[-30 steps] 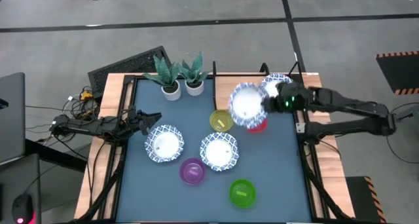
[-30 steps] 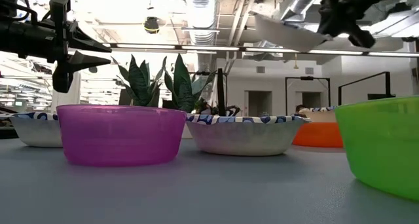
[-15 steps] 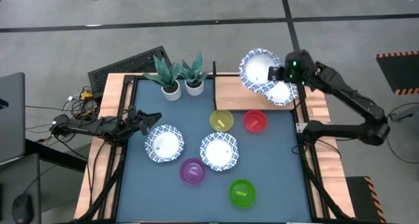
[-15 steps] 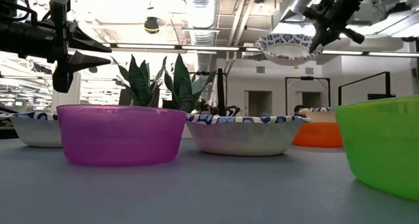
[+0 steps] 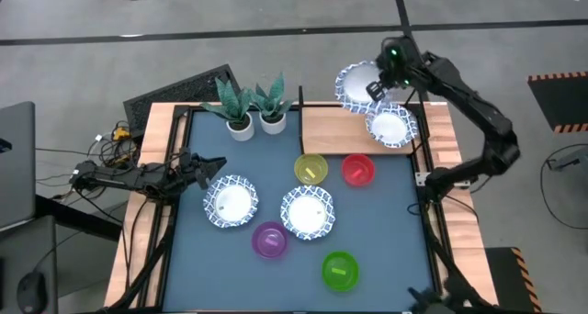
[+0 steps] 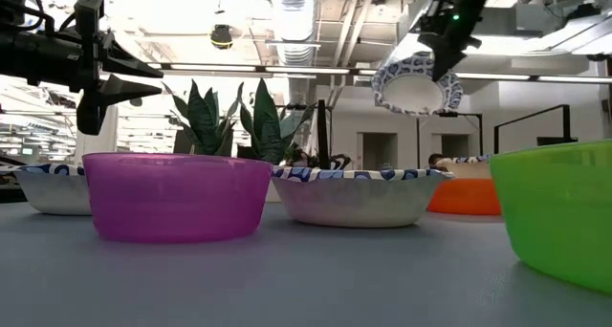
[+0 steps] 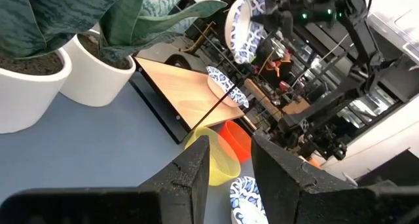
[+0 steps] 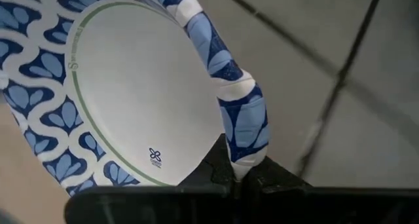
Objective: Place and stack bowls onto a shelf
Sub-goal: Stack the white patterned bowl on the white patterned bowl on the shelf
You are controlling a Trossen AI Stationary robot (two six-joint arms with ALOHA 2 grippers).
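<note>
Blue-grey surface [image 5: 386, 231] is carrying two patterned bowls [image 5: 230, 203], side by side near its middle, with the purple bowl [image 5: 269, 240] and green bowl [image 5: 340, 270] nearer the front edge. Yellow bowl [image 5: 310, 169] and red bowl [image 5: 357, 170] are sitting just beside the shelf [image 5: 326, 128]. One patterned bowl [image 5: 390, 128] is resting on the shelf's right end. Right tool [image 5: 376, 86] is pinching the rim of a tilted patterned bowl [image 5: 356, 86], holding it in the air over the shelf's far edge. Left tool [image 5: 213, 165] is hovering with its fingers spread, empty, at the surface's left side. Two plant pots [image 5: 240, 127] are standing at the back.
</note>
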